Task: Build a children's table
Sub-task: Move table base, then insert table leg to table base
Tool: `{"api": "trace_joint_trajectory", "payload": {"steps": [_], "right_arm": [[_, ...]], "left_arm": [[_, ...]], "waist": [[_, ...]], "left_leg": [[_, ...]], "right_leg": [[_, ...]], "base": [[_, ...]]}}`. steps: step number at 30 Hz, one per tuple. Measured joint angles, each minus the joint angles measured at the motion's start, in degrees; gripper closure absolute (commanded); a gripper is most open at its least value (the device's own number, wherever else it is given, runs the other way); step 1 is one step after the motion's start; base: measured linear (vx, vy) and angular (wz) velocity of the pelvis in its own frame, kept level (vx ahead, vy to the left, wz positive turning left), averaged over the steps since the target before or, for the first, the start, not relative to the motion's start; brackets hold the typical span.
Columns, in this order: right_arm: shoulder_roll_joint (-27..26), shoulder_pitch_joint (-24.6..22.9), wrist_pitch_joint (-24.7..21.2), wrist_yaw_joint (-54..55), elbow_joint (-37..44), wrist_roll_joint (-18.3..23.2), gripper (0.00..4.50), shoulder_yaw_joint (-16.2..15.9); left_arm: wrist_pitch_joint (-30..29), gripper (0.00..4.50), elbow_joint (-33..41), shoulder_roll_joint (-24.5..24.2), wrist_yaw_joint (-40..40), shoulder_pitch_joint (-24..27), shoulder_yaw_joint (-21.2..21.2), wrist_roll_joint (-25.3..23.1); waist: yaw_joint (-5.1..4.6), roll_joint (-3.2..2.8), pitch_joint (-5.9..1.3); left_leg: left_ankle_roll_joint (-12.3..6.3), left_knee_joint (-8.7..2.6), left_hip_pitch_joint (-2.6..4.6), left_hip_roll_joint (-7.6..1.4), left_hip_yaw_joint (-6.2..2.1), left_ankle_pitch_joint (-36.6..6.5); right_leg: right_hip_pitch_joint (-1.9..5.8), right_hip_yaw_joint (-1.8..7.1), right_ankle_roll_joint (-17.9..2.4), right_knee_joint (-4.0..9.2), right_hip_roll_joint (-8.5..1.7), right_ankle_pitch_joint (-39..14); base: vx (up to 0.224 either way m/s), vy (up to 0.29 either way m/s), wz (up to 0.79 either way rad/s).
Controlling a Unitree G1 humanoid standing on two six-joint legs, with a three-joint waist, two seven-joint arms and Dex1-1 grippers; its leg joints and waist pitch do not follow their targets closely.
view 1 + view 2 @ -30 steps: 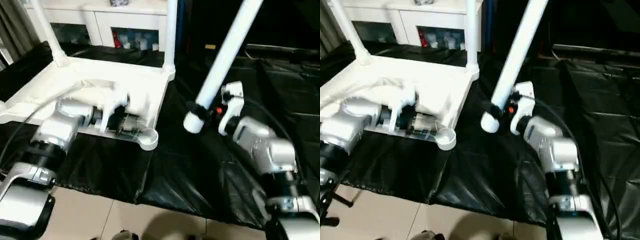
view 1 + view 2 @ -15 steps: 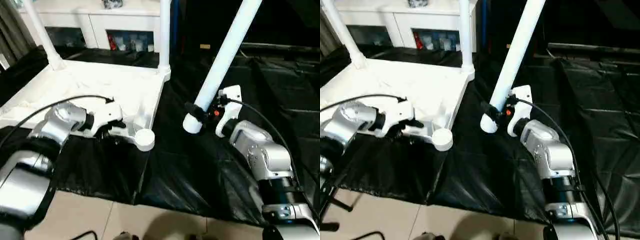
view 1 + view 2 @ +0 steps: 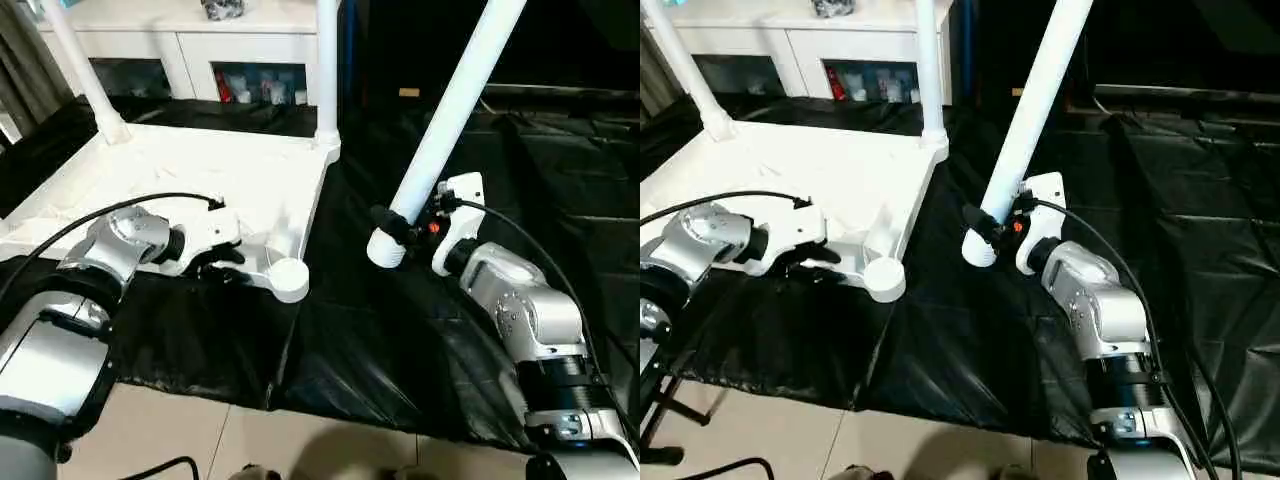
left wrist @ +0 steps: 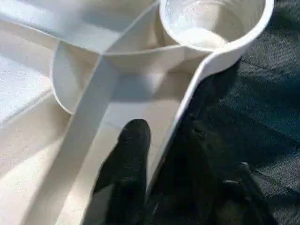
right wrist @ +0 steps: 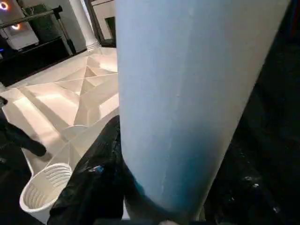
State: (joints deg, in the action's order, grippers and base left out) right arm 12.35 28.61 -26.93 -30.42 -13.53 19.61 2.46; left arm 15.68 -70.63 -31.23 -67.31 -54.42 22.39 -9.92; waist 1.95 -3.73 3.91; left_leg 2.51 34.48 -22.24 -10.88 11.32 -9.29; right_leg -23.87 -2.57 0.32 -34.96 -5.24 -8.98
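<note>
The white tabletop [image 3: 200, 170] lies underside up on a black sheet. Two white legs [image 3: 85, 70] [image 3: 327, 70] stand in its far corner sockets. The near right socket [image 3: 290, 278] is empty. Beside that socket my left gripper [image 3: 222, 265] is open and sits astride the near rim. One finger [image 4: 126, 159] is inside the rim and the other is outside over the sheet, with a sliver of white between the inner finger and the rim. My right gripper [image 3: 402, 224] is shut on a third leg [image 3: 450, 110] near its lower end. That leg tilts up and away, right of the tabletop.
A white cabinet [image 3: 200, 20] with glass doors stands behind the tabletop. The black sheet [image 3: 380, 340] covers the ground to the right and front, ending at beige floor [image 3: 200, 440]. A black cable [image 3: 120, 205] arcs over my left wrist.
My left wrist has drawn back from over the tabletop to its near rim, and its fingers have come closer together. The right arm and its leg have stayed nearly still.
</note>
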Motion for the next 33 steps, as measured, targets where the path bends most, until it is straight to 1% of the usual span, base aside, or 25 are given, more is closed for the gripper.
{"api": "trace_joint_trajectory", "payload": {"steps": [2,3,4,7,10,12,16,21,23,27,29,33], "right_arm": [[0.1,0.0,0.0,0.0,0.0,0.0,2.63,0.0],[0.1,0.0,0.0,0.0,0.0,0.0,2.63,0.0],[0.1,0.0,0.0,-0.1,0.0,0.0,2.63,0.0],[0.2,0.0,0.0,-0.1,0.0,0.0,2.63,-0.1],[0.3,0.0,0.0,-0.1,0.0,0.0,2.63,-0.1],[0.5,0.0,0.0,-0.2,0.0,0.0,2.63,-0.2],[1.6,0.0,0.0,-1.1,0.5,-0.1,2.63,-0.7],[1.7,0.0,0.0,-2.2,2.0,-0.1,2.63,-1.3],[1.8,0.0,0.0,-2.5,2.0,-0.2,2.63,-2.0],[1.9,0.0,0.0,-2.5,2.0,-0.8,2.63,-2.5],[2.0,0.0,0.0,-2.6,2.0,-1.2,2.63,-2.9],[2.0,-0.6,0.0,-2.6,2.0,-1.9,2.63,-3.3]], "left_arm": [[0.5,3.64,-0.5,0.1,0.1,-0.3,0.0,-0.4],[0.7,3.74,-0.6,0.1,0.1,-0.3,0.0,-0.6],[0.8,3.74,-0.6,0.2,0.1,-0.3,0.0,-0.8],[0.9,3.99,-0.9,0.3,-0.4,-0.9,0.2,-1.8],[0.5,4.12,-1.7,0.5,-1.3,-1.9,0.4,-2.4],[-0.9,4.24,-1.7,1.0,-2.5,-2.2,0.1,-2.3],[-4.2,4.33,-1.4,3.5,-6.3,-2.8,-1.2,-1.0],[-5.3,4.49,0.1,8.6,-5.5,-2.6,-2.1,0.0],[-5.1,4.49,0.6,10.7,-4.2,-2.4,-2.5,0.6],[-1.9,4.50,2.2,13.7,-1.8,-0.5,-3.5,1.5],[-1.3,4.50,2.3,14.6,-1.3,0.0,-3.9,2.1],[-1.1,4.50,3.4,14.9,-0.7,0.9,-4.3,2.3]], "waist": [[0.00,-0.03,-0.02],[0.00,-0.04,-0.03],[0.00,-0.05,-0.03],[-0.05,-0.16,-0.07],[-0.14,-0.22,-0.10],[-0.18,-0.22,-0.10],[-0.03,-0.27,-0.14],[0.18,-0.30,-0.16],[0.26,-0.30,-0.16],[0.57,-0.30,-0.16],[0.80,-0.30,-0.16],[1.13,-0.30,-0.16]], "left_leg": [[0.00,0.00,0.00,0.00,0.00,0.0],[0.00,0.00,0.00,0.00,0.00,0.0],[0.00,0.00,0.00,0.00,0.00,0.0],[0.00,0.00,0.00,0.00,0.00,0.0],[0.00,0.00,0.02,0.00,0.01,0.0],[-0.01,0.00,0.02,0.00,0.03,0.0],[-0.05,-0.01,0.03,0.03,0.08,0.0],[-0.05,0.01,0.14,0.04,0.08,0.0],[-0.05,0.03,0.15,0.04,0.07,0.0],[-0.06,0.04,0.13,0.05,0.06,0.0],[-0.06,0.04,0.12,0.04,0.05,0.0],[-0.06,0.03,0.12,0.04,0.05,0.0]], "right_leg": [[0.01,0.00,0.0,0.01,0.00,0.0],[0.00,0.00,0.0,0.01,0.00,0.0],[0.00,0.00,0.0,0.01,0.00,0.0],[0.00,0.01,0.0,0.01,0.00,0.0],[0.01,0.01,0.0,0.01,0.00,0.0],[0.01,0.02,0.0,0.01,0.00,0.0],[0.04,0.05,0.0,0.06,-0.03,0.0],[0.17,0.04,0.0,0.06,-0.04,0.0],[0.20,0.04,0.0,0.06,-0.04,0.0],[0.21,0.03,0.0,0.07,-0.06,0.0],[0.21,0.01,0.0,0.08,-0.05,0.0],[0.21,0.01,0.0,0.07,-0.05,0.0]], "base": [[0.000,0.000,0.00],[0.000,0.000,0.00],[0.000,0.000,0.00],[0.000,0.000,0.00],[0.000,0.000,0.00],[0.000,0.000,0.00],[0.000,0.000,0.00],[0.000,0.000,0.00],[0.000,0.000,0.00],[0.000,0.000,0.00],[0.000,0.000,0.00],[0.000,0.000,0.00]]}}
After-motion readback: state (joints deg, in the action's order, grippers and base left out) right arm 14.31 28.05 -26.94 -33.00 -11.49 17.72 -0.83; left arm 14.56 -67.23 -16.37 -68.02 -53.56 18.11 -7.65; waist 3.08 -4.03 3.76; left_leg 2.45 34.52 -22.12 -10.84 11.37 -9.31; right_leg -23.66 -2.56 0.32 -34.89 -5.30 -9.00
